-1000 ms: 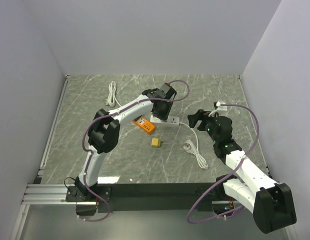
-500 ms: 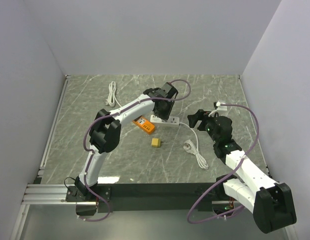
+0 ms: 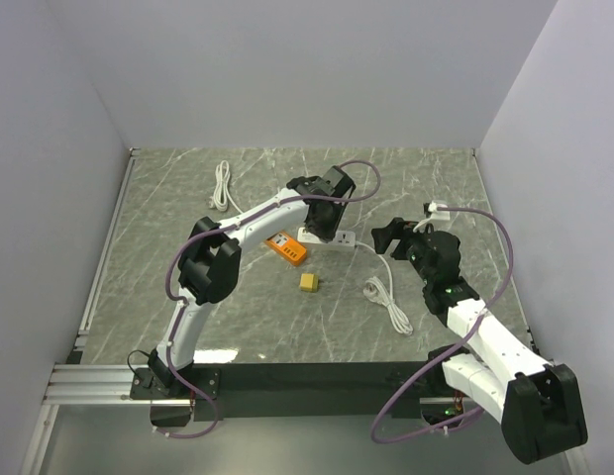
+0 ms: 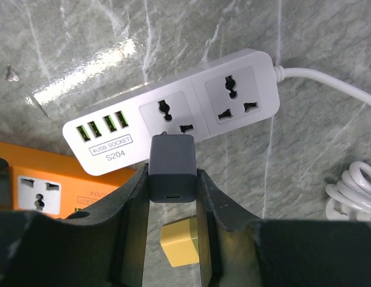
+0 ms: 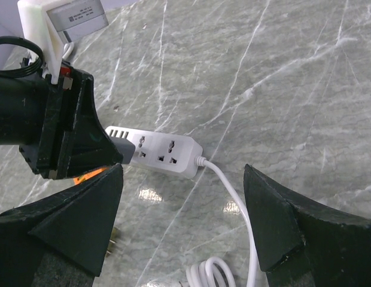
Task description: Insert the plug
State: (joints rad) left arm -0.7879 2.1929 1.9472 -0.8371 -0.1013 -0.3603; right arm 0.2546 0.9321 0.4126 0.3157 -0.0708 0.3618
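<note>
The left gripper (image 4: 172, 186) is clamped partway shut on the dark grey plug (image 4: 172, 164), whose front end sits right at the left socket of the white power strip (image 4: 233, 89), mid-counter (image 3: 436, 178). An orange strip (image 4: 48, 182) and a yellow block (image 4: 179, 244) lie just beside it. The right gripper (image 5: 182, 173) hangs wide open and empty, near the cable end.

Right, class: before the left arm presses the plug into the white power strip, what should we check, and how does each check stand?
1. Grip: the left jaws clamp the grey plug squarely: ok.
2. Position: plug at the white power strip's socket beside the USB ports: ok.
3. Plug lined up with the socket's holes: cannot tell.
4. Socket unoccupied: ok.
5. The right jaws open, apart from the strip: ok.
</note>
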